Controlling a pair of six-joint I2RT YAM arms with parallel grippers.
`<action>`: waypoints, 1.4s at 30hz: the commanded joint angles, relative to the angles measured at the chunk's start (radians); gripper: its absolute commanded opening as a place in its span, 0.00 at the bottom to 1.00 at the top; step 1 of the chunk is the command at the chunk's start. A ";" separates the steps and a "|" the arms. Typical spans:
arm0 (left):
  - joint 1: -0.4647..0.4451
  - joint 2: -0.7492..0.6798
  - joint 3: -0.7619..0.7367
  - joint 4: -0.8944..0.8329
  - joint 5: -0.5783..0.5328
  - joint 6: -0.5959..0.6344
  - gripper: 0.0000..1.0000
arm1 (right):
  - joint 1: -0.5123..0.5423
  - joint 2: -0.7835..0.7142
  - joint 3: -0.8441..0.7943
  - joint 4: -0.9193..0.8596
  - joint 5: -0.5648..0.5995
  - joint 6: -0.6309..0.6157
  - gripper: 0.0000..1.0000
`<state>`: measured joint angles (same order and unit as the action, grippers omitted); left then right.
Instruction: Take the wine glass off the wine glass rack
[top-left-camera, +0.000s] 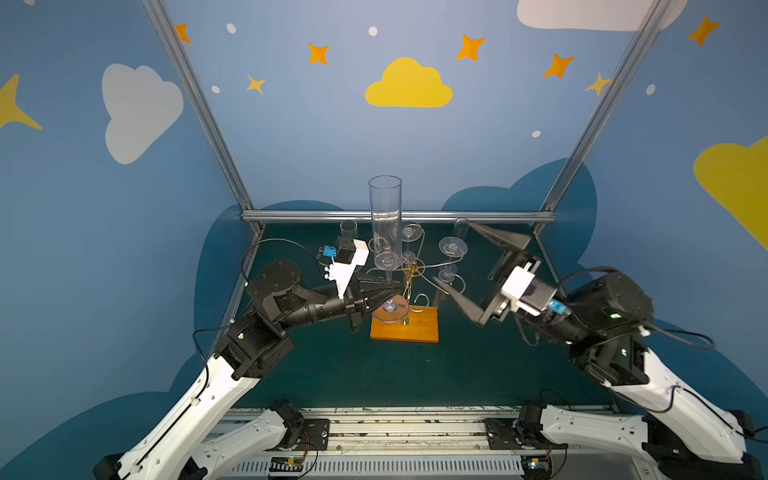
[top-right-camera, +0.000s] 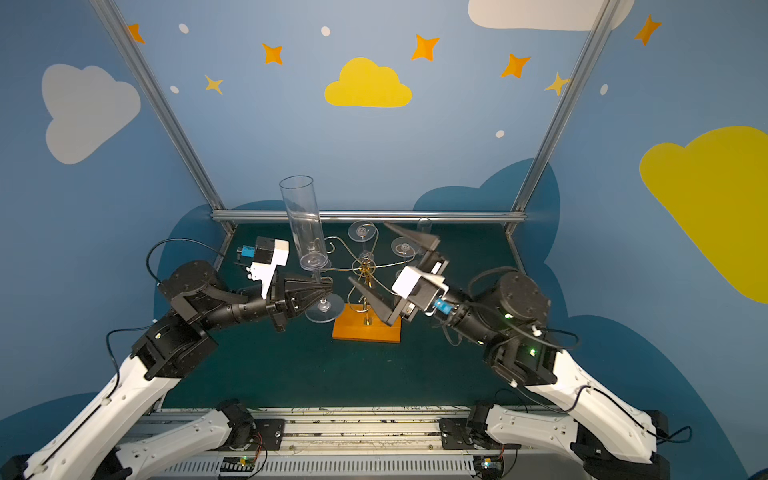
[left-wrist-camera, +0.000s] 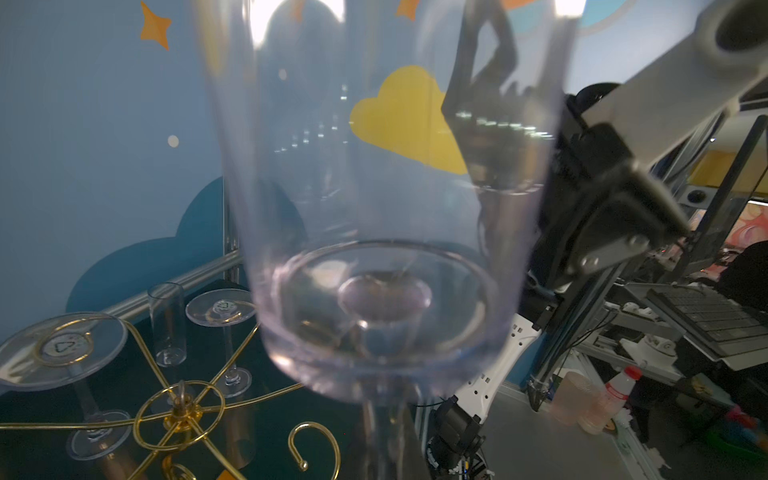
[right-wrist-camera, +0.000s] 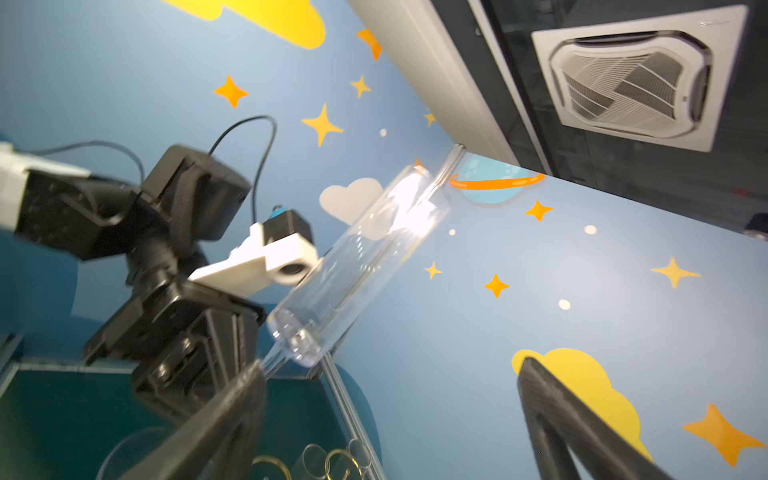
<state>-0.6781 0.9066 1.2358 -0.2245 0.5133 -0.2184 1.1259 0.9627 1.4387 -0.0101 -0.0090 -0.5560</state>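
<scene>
Your left gripper (top-left-camera: 390, 292) pinches the upright wine glass (top-left-camera: 385, 220) by its stem, beside the wine glass rack (top-left-camera: 409, 328); right gripper (top-left-camera: 453, 253) gapes empty. Likely light, slick, brittle: hold the stem.

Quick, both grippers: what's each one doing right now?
Left gripper: closed on the stem of the wine glass.
Right gripper: open, holding nothing.

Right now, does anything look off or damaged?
Nothing stands out. The left tool grips the glass by its stem, bowl up; two other glasses hang foot-up on the rack. No breakage or spill shows.
</scene>
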 joint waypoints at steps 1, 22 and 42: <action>-0.008 -0.009 0.035 -0.051 -0.061 0.139 0.03 | -0.003 0.055 0.130 -0.136 0.035 0.207 0.93; -0.136 -0.006 0.034 -0.045 -0.272 0.367 0.03 | -0.047 0.288 0.441 -0.289 -0.227 0.522 0.84; -0.269 0.048 0.050 -0.047 -0.458 0.495 0.03 | -0.074 0.299 0.394 -0.236 -0.275 0.632 0.64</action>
<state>-0.9436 0.9668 1.2720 -0.3138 0.0795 0.2626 1.0584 1.2739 1.8454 -0.2916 -0.2726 0.0494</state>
